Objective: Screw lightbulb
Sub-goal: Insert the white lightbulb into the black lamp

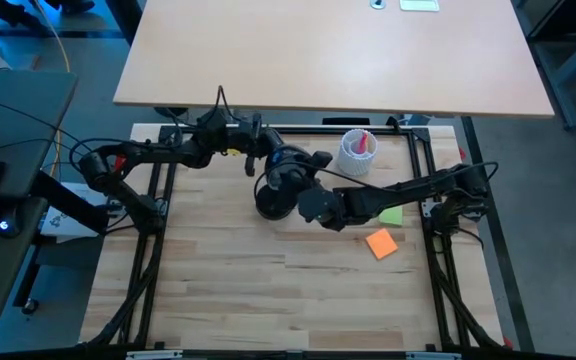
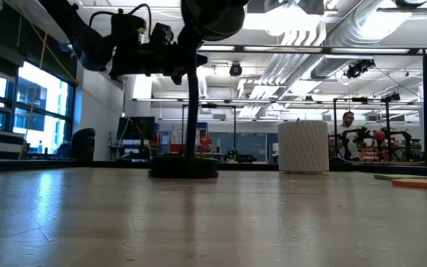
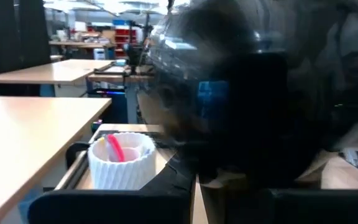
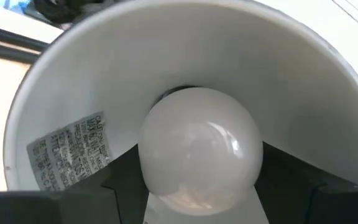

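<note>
Two grippers work at one black desk lamp standing toward the back of the wooden tabletop, each with its own job. Inside the lamp's white-lined shade, the lightbulb sits with its round end toward the right wrist camera and its screw base turned away toward the socket, so how far the base is threaded cannot be seen. The right gripper reaches into the shade's mouth and holds the bulb between its two dark fingers, spread wide to span the globe; gripping the bulb at its widest part probably gives the best purchase for turning it. The left gripper, on the far side of the lamp from the right arm, is fully closed; from above it appears to be at the lamp's head or arm, most likely bracing it so the shade does not swing under the twisting, though whether it actually clamps anything cannot be told. Beside the lamp stands a white ribbed cup with a red item, and two sticky notes, orange and green, lie nearer the right arm; none take part.
</note>
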### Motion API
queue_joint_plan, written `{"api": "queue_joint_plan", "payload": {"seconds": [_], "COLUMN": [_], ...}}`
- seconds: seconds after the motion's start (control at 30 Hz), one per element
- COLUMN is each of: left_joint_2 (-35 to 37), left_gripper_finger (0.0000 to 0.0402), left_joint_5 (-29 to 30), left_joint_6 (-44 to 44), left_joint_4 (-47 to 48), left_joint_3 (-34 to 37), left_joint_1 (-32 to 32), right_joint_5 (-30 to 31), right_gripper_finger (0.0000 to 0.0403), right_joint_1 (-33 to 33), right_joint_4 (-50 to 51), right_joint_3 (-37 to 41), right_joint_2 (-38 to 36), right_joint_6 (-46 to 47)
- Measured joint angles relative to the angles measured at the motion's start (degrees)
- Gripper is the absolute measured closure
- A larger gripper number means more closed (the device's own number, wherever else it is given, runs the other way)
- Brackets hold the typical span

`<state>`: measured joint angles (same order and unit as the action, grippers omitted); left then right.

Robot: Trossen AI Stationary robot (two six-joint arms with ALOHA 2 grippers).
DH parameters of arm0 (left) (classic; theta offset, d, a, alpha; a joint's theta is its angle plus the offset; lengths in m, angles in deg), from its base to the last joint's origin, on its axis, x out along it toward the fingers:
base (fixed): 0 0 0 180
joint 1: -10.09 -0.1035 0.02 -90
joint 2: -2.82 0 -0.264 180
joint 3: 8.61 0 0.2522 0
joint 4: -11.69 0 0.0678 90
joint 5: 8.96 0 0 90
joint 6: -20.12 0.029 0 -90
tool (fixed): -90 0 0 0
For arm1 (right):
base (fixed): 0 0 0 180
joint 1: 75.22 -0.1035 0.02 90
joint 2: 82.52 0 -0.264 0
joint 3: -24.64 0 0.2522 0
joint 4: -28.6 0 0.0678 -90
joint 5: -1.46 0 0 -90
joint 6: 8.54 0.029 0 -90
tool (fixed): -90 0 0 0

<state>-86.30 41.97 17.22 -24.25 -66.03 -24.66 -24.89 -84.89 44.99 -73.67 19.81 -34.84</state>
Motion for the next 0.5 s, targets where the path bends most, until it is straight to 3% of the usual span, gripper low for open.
{"api": "queue_joint_plan", "payload": {"seconds": [0.27, 0.5], "left_joint_2": [0.2, 0.24], "left_gripper_finger": [0.039, 0.039], "left_joint_5": [1.09, 1.36], "left_joint_6": [0.56, 1.45], "left_joint_4": [0.87, 0.87], "left_joint_3": [0.02, 0.02], "left_joint_1": [0.64, 1.07], "right_joint_5": [-0.42, -0.36], "right_gripper_finger": [0.0166, 0.0166], "right_joint_1": [1.12, 1.26], "right_joint_4": [3.69, -0.43], "right_joint_3": [-0.02, 0.11], "right_joint_2": [-0.07, 0.04], "right_joint_6": [9.76, 15.0]}}
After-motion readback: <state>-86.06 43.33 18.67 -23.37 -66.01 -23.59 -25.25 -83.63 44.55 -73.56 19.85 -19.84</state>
